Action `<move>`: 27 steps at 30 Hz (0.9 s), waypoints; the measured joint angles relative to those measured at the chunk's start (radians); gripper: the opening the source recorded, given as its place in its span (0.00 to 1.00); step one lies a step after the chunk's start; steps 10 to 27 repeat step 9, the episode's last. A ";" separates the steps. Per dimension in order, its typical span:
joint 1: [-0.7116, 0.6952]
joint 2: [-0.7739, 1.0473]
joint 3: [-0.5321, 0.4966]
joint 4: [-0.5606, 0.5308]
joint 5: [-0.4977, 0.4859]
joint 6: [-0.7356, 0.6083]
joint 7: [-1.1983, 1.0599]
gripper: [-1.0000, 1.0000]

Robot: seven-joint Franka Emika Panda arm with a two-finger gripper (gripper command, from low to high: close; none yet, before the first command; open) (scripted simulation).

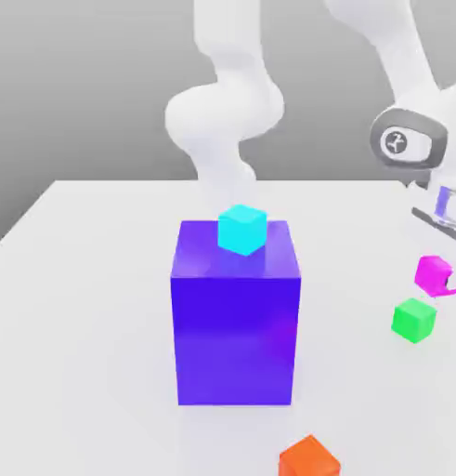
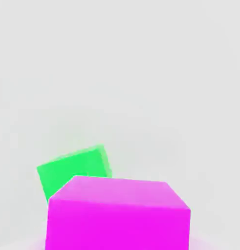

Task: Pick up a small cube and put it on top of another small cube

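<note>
We note the magenta cube upright, equal-sided, one face nearly square to the hand view, at the gripper's tips, pinched there.
</note>
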 joint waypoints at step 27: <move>0.013 0.175 -0.030 -0.003 -0.083 0.177 0.066 1.00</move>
